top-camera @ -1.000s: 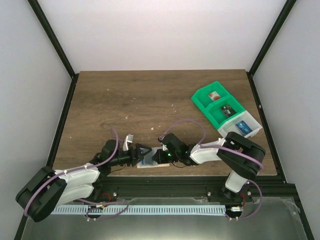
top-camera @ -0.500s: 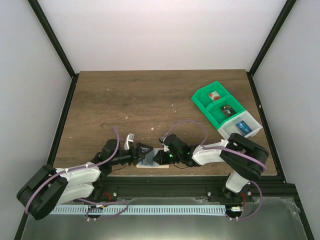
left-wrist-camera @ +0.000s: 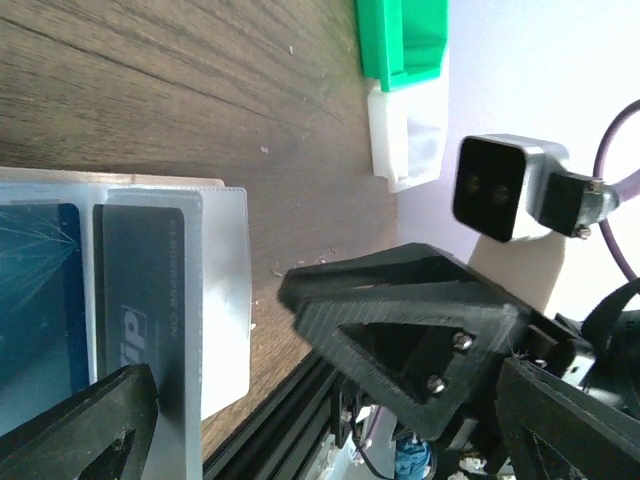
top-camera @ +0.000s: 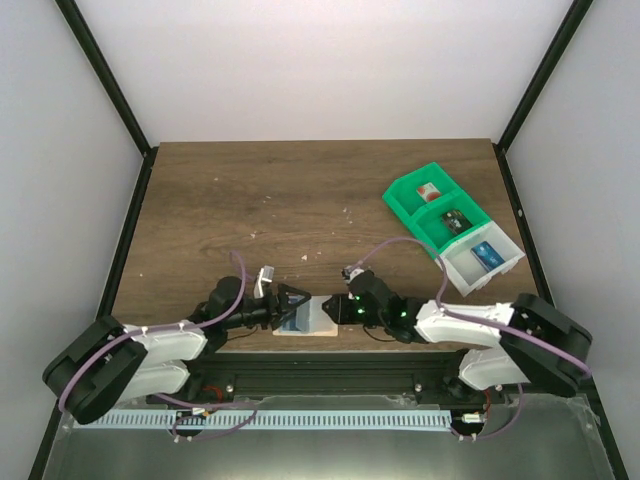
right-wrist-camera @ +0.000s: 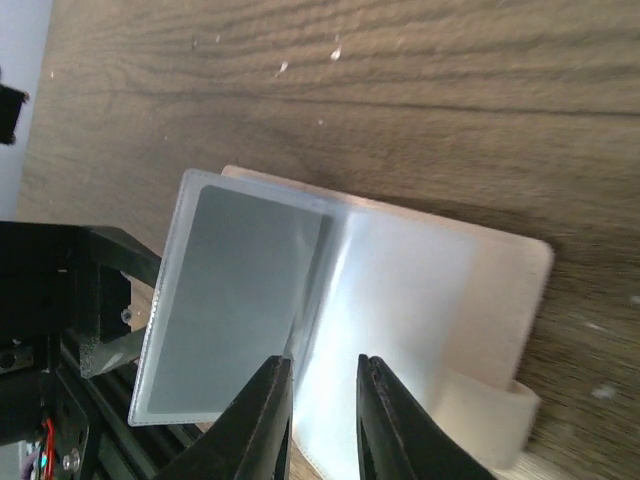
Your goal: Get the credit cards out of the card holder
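The card holder [top-camera: 306, 323] lay open near the front edge of the table [top-camera: 250, 200], between the two arms. Neither card appeared to be out: the grey card [left-wrist-camera: 140, 300] and the dark blue card [left-wrist-camera: 30, 290] both sat inside the clear pockets [left-wrist-camera: 225, 300]. The left gripper [top-camera: 289, 306] was spread wide, one finger [left-wrist-camera: 85, 430] over the holder's corner beside the grey card (contact could not be judged). The right gripper [right-wrist-camera: 322, 385] had its fingers drawn close, a narrow gap between them, above the holder's white right-hand side. Whether they nipped a pocket leaf was unclear. Sliding out both cards remained to be done.
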You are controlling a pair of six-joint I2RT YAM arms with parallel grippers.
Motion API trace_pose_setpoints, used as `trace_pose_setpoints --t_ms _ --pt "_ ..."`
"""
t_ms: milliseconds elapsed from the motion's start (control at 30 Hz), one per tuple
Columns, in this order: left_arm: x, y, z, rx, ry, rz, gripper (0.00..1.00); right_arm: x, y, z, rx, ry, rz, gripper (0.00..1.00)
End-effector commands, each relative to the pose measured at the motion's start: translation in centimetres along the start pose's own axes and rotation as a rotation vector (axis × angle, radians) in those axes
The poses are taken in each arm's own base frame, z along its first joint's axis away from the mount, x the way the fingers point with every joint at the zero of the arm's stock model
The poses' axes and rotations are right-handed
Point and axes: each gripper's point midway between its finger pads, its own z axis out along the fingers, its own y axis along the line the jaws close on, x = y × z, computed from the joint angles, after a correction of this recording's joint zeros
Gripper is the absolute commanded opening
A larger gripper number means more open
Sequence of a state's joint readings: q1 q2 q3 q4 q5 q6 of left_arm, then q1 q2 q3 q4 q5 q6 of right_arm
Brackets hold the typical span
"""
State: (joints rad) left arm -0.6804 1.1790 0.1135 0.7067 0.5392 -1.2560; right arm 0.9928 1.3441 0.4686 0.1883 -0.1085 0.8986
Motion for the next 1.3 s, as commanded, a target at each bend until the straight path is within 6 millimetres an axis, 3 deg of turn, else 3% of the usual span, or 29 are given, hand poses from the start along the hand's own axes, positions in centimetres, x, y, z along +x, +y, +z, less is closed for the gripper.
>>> trace_pose_setpoints --t_ms 0,267,533,733,867,1033,1267 --pt "-0.1 -2.2 0.6 0.069 0.015 0.035 0.94 -1.7 -1.0 -2.1 0.067 -0.124 0.021 0.21" --pt "0.7 -2.7 2.1 0.071 0.053 0.050 0.94 -3.4 -0.9 -5.8 0.043 -0.258 0.025 0.23" --pt "0.6 -2.2 2.5 0.036 0.056 0.082 0.91 -3.4 -0.6 -6.5 0.026 -0.263 0.015 0.24" --pt "-0.2 0.0 1.7 -0.085 0.000 0.092 0.85 -2.5 -0.2 -5.3 0.012 -0.198 0.003 0.24" --pt "-0.3 1.3 0.9 -0.122 -0.018 0.062 0.66 -2.0 0.6 -4.0 -0.020 -0.150 -0.034 0.24" --pt "-0.5 3.0 0.3 -0.189 -0.035 0.059 0.62 -1.3 0.8 -1.7 0.014 -0.052 -0.056 0.23" --pt "0.2 3.8 0.7 -0.210 0.022 0.071 0.59 -0.8 1.7 -0.1 -0.012 0.003 -0.055 0.23"
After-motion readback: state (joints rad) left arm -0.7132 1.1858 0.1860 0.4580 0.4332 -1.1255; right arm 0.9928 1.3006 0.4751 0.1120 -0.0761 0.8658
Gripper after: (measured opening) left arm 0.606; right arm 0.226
